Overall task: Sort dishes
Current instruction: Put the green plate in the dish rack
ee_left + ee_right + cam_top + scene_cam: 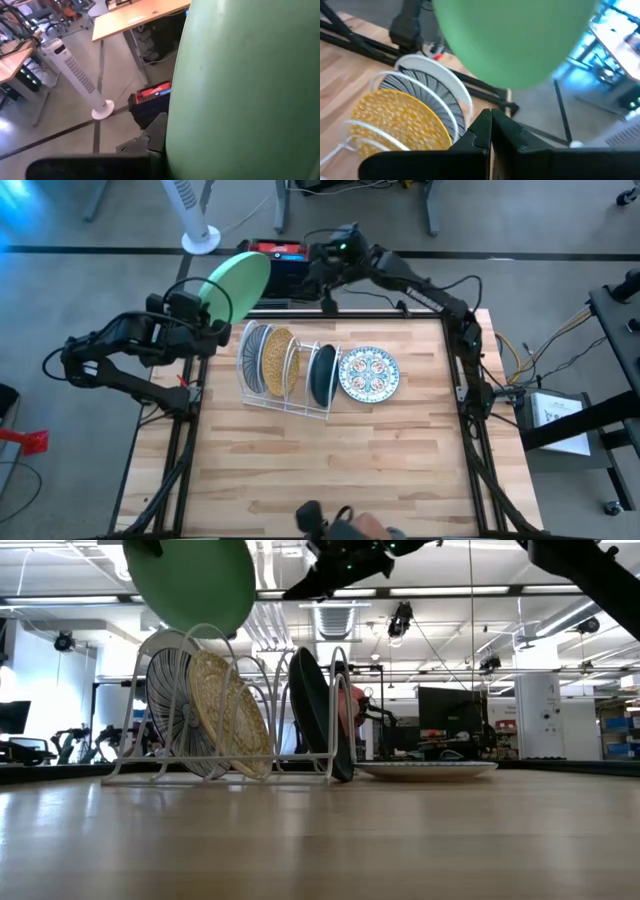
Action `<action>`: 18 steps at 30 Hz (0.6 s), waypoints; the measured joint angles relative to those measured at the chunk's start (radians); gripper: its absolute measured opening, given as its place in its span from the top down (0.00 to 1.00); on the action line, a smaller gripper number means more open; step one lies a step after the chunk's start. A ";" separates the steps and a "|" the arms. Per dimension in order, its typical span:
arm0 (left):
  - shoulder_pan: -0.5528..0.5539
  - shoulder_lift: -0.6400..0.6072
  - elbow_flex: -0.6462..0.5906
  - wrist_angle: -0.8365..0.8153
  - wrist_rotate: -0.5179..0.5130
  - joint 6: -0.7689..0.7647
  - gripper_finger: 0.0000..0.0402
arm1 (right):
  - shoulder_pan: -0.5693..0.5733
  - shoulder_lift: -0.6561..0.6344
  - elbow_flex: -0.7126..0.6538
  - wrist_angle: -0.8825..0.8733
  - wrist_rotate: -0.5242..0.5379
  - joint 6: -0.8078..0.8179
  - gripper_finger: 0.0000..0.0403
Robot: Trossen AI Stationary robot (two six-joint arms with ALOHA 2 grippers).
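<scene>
The wire rack [285, 372] stands on the wooden table [330, 470] and serves as the reference point. The left gripper [212, 323] is raised above the table edge just beyond the rack's striped-plate end, pinching the rim of the light green plate [236, 286]. The plate is held clear of the rack, tilted, and in the low view [190, 582] it hangs above the rack's outer loops without touching them. In the left wrist view the green plate [245, 90] fills the right side of the frame, with one dark finger [156, 131] against its edge.

In the rack, standing on edge: a striped plate [255, 358] in the end slot nearest the left gripper, the yellow speckled plate [277, 360] in the next slot, and the dark teal plate [322, 373] near the opposite end. The slots between the yellow and teal plates appear vacant, though the wires partly obscure them. The blue floral plate [369, 373] lies flat on the table, just beside the rack's teal-plate end.

The right gripper [327, 302] hovers past the table's far edge, behind the rack, fingers pressed together and holding nothing. Its wrist view shows the closed fingers [482, 131] to the right of the striped and yellow plates.
</scene>
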 joint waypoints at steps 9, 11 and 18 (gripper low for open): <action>-0.012 0.176 0.312 0.001 0.051 0.075 0.91 | -0.067 -0.029 0.000 -0.097 0.000 0.013 1.00; -0.018 0.227 0.356 0.001 0.056 0.075 0.91 | -0.075 -0.028 -0.007 -0.119 -0.020 -0.002 1.00; -0.021 0.386 0.477 0.001 0.036 0.129 0.91 | -0.114 -0.029 -0.014 -0.197 -0.216 -0.017 1.00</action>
